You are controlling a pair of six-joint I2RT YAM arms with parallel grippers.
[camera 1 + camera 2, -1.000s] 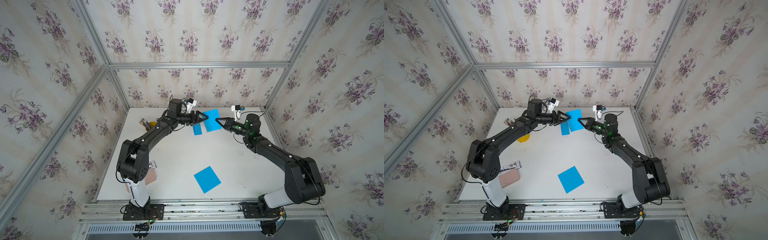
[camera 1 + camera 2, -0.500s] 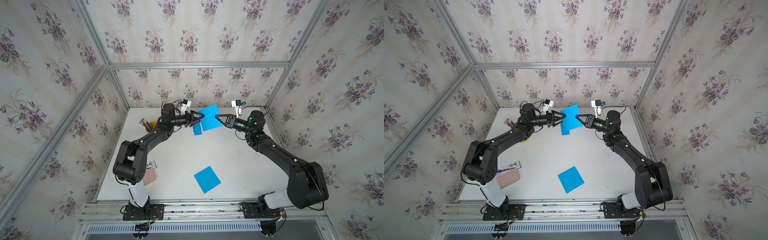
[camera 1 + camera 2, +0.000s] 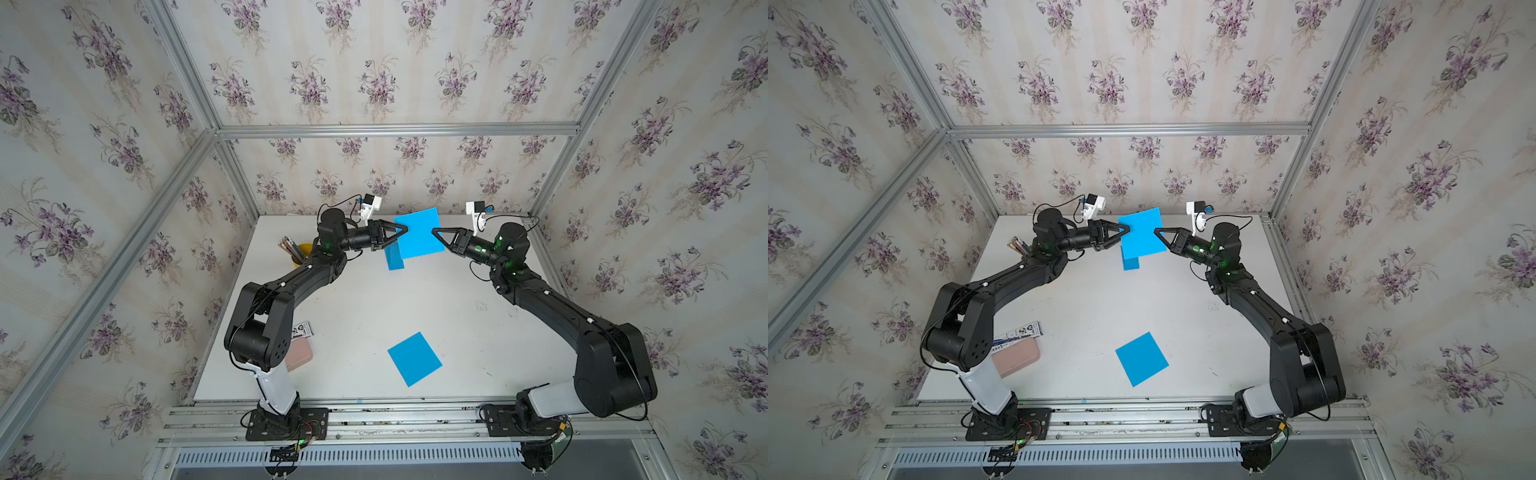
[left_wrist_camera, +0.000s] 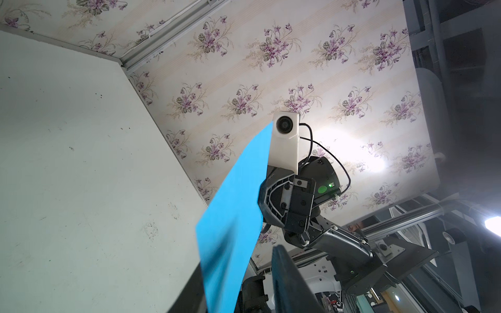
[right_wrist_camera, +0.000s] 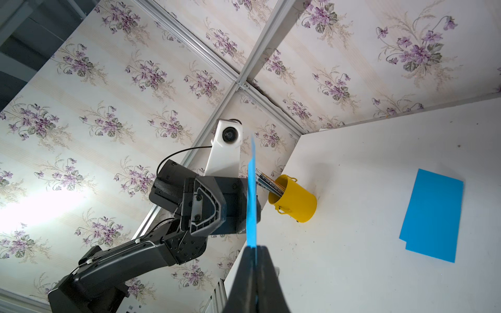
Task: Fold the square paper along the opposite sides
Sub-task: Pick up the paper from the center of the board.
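You've got the white surface (image 3: pixel 457 324) with the square paper (image 3: pixel 419 232) lifted clear of it at the back, held between both arms. A spare blue sheet (image 3: pixel 414 359) lies flat near the front. A folded blue sheet (image 3: pixel 393 261) lies on the surface below the lifted one. Right gripper (image 3: pixel 434 231) is pinched tight on one paper edge. Left gripper (image 3: pixel 404 232) straddles the opposite edge with narrow jaws; can't tell if it's clamped. Yellow pencil cup (image 5: pixel 295 202) stands back-left.

Three blue papers (image 3: pixel 419 232) (image 3: pixel 393 258) (image 3: pixel 414 358), one yellow cup (image 5: pixel 295 202), one pink case (image 3: pixel 300 353)
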